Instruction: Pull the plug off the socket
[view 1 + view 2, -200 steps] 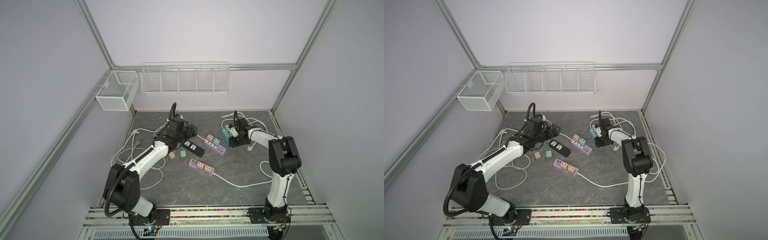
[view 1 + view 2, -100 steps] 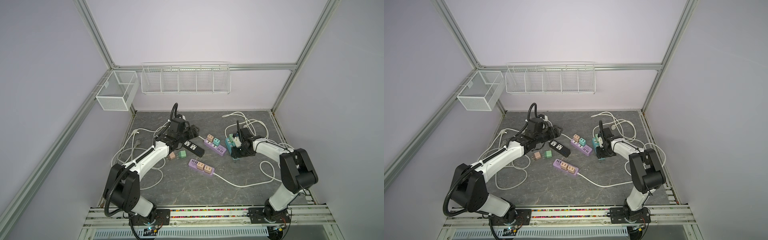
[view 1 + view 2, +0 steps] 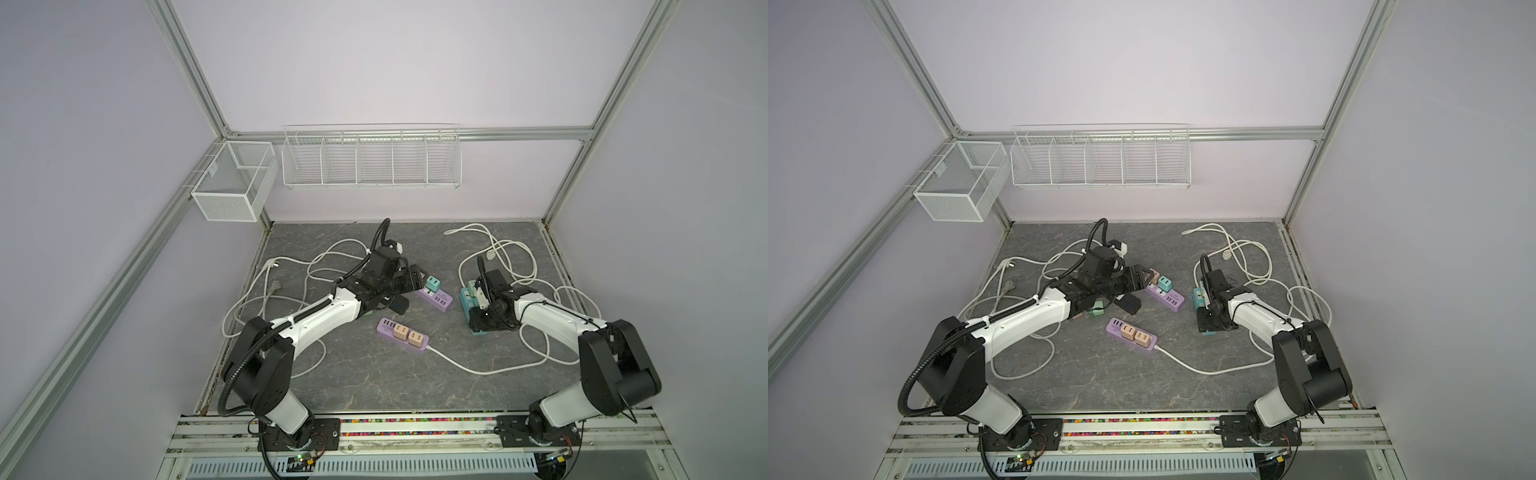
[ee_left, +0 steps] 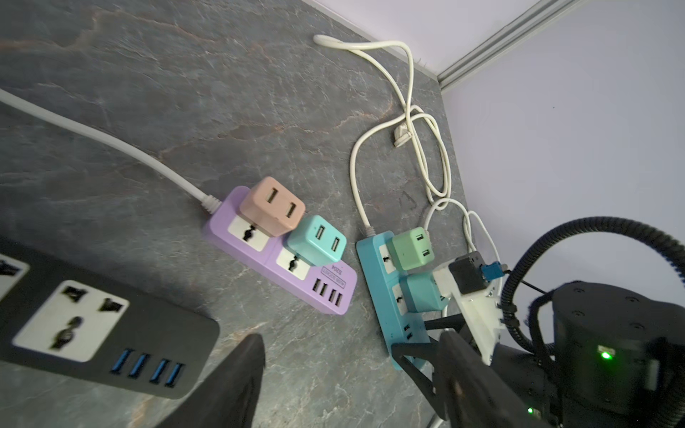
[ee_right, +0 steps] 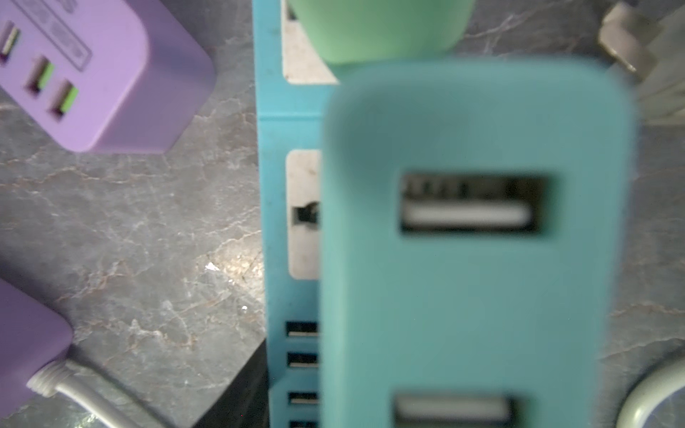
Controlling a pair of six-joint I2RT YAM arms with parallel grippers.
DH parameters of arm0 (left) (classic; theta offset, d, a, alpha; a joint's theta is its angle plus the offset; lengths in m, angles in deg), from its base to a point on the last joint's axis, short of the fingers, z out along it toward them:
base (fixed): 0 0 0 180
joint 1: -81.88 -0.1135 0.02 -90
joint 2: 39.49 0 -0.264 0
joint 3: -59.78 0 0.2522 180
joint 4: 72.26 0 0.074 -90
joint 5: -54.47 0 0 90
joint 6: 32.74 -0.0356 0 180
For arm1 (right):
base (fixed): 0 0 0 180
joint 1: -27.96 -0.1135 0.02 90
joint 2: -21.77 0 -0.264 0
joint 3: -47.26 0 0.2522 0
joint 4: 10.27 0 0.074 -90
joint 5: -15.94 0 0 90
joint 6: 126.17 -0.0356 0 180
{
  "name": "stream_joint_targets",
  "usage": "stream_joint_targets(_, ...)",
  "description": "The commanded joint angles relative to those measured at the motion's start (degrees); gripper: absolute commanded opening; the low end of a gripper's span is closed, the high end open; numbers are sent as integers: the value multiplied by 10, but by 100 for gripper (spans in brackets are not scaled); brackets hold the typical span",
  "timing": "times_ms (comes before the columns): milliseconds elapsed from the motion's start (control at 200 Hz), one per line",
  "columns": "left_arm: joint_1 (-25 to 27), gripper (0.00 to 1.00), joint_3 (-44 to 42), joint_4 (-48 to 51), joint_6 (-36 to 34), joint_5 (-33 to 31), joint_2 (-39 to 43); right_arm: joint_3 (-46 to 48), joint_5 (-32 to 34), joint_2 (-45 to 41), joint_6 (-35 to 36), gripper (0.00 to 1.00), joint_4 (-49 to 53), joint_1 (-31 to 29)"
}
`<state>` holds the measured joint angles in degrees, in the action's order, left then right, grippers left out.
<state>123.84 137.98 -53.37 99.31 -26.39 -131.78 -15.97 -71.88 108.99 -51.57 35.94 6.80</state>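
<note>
Though L wrist shows L jaws agape — R jaws unclear behind blurred plug [image 5: 474, 289].

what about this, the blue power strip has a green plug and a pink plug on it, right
Not quite. The blue power strip has a green plug and a teal plug on it, not a pink one. The left wrist view shows this.

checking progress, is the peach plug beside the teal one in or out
In: peach plug sits flush on the purple strip, prongs hidden; left tool open, short of it.
</note>
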Motion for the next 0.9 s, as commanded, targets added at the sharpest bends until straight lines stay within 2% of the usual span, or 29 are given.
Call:
stream_joint_targets(0,15,73,24,-25,19,6,-25,7,17,-8,-23,58,1,-3)
stream_joint_targets(75,21,72,33,-27,24,11,-40,-1,25,-4,-23,60,10,-3)
stream_joint_targets(130,25,71,36,-30,28,13,-47,-2,30,-14,-22,68,13,-3)
stream_joint_targets(295,37,66,53,-13,38,-1,-57,-20,31,-68,-14,76,41,-4)
stream_joint_targets(485,57,62,45,-29,65,-4,-61,-85,32,-125,2,81,101,0)
stream_joint_targets(695,85,55,47,-44,108,-15,-86,-171,30,-67,27,81,110,17)
stream_joint_targets(895,99,48,65,-52,160,-10,-142,-212,24,-4,37,77,84,28)
